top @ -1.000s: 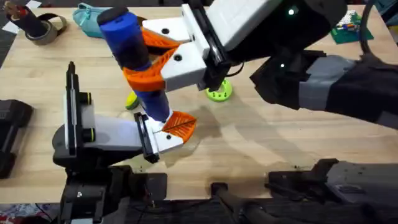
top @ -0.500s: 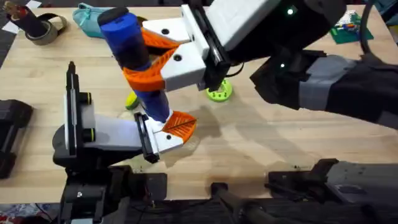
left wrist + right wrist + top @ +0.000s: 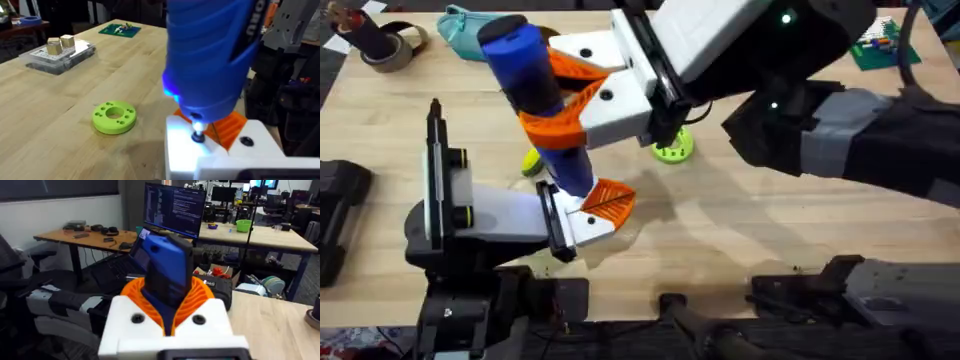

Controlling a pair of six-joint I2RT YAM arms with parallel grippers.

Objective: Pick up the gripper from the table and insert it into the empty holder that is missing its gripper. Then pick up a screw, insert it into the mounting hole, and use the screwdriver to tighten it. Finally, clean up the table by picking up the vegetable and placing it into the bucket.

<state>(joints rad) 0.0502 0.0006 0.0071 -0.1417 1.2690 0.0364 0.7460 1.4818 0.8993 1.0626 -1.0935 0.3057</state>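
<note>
Nothing has shifted since the earlier frames. Right hand (image 3: 565, 95) grips the blue screwdriver (image 3: 535, 95) left of centre in the overhead view, long axis near upright, top leaning toward the upper left, tip down on the white holder (image 3: 582, 226) beside the orange gripper (image 3: 611, 199). Handle lettering unreadable. Left hand is still, its holder under the screwdriver's tip.

overhead: above the arm bases, looking down and forward over the table (image 3: 770, 240); the right arm rises close under it.
left wrist: low, just behind the holder (image 3: 220, 155), facing across the tabletop toward the green disc (image 3: 114, 118).
right wrist: rides high, looking level into the room of desks, the screwdriver (image 3: 165, 275) very near.
shared: screwdriver (image 3: 535, 100) in all three; disc (image 3: 672, 150) in overhead and left wrist.
</note>
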